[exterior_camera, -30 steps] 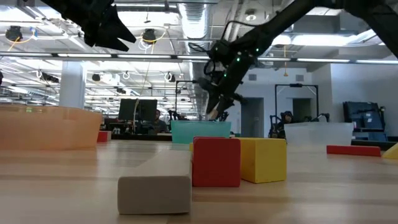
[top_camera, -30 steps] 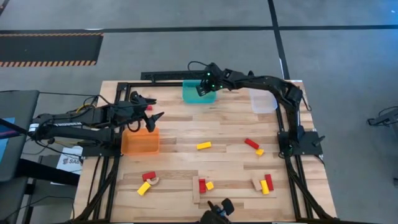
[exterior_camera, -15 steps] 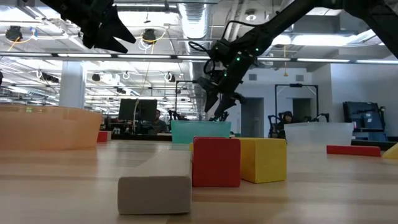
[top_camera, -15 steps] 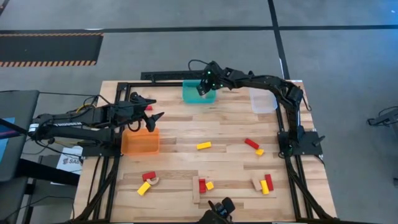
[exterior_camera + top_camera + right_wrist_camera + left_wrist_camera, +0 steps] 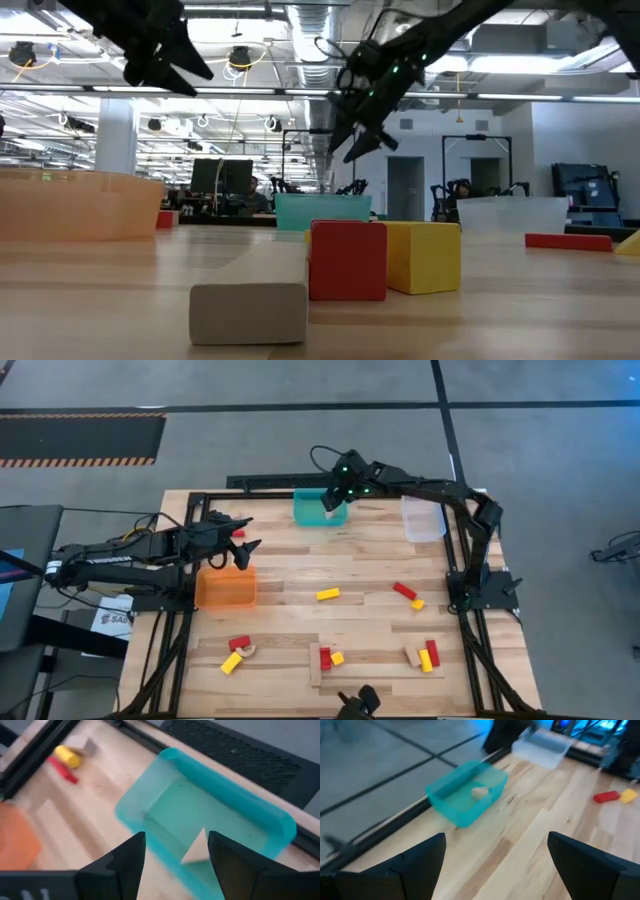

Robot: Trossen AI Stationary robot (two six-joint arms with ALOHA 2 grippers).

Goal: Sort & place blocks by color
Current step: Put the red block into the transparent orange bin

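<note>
My right gripper (image 5: 331, 502) hangs open and empty above the teal bin (image 5: 320, 508) at the table's far edge. A pale wood block (image 5: 196, 851) lies on the bin's floor, below and between the fingers; it also shows in the left wrist view (image 5: 480, 792). My left gripper (image 5: 250, 534) is open and empty, above the far side of the orange bin (image 5: 225, 588). Red, yellow and wood blocks lie in three clusters near the front edge (image 5: 238, 651) (image 5: 326, 658) (image 5: 425, 656). A yellow block (image 5: 328, 594) and a red and yellow pair (image 5: 408, 595) lie mid-table.
A clear bin (image 5: 422, 520) stands at the far right. A yellow cylinder (image 5: 67, 756), a red bar (image 5: 64, 770) and a wood block (image 5: 80, 742) lie on the table near the left arm. Black frame rails run along the table's edges.
My right gripper has risen from just above the teal bin's rim to well above it. Its fingers have opened wider.
</note>
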